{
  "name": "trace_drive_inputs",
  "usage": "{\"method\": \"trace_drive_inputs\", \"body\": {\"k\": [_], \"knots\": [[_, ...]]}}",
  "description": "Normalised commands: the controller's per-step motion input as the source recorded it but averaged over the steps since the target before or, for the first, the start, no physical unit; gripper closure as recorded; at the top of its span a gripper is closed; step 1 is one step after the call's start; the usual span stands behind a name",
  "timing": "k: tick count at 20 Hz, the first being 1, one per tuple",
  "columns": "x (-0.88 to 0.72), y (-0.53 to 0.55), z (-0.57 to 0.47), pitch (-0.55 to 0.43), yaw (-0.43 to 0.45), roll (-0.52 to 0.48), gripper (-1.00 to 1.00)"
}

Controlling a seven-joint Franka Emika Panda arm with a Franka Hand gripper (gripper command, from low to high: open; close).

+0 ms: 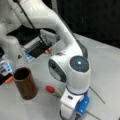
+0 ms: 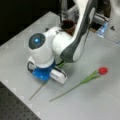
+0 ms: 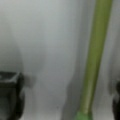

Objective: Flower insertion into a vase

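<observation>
The brown vase (image 1: 25, 83) stands upright with its dark hollow showing; in a front view only its rim (image 2: 68, 24) peeks out behind the arm. A red tulip (image 2: 102, 70) lies flat on the table on a long green stem (image 2: 75, 87). In a front view its bud (image 1: 50, 88) lies between vase and arm. A second green stem (image 2: 37, 91) runs under my lowered hand. In the wrist view my gripper (image 3: 67, 97) is open close above the table. That stem (image 3: 95, 57) passes between the fingers (image 3: 11, 95), nearer the right one.
The arm's white body (image 1: 72, 67) blocks the middle of both front views. A dark tray and small orange parts (image 1: 47, 51) sit beyond the vase. A perforated black surface (image 2: 15, 107) borders the grey table at a front view's bottom left.
</observation>
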Motion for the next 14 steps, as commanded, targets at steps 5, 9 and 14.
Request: {"method": "trace_drive_inputs", "body": {"k": [5,9,14], "knots": [[-0.02,0.06,0.03,-0.072,0.008,-0.040,1.00],[-0.11,0.07,0.12,-0.056,-0.002,-0.045,1.00],[-0.25,0.13,0.26,-0.097,-0.043,0.006,1.00]]}}
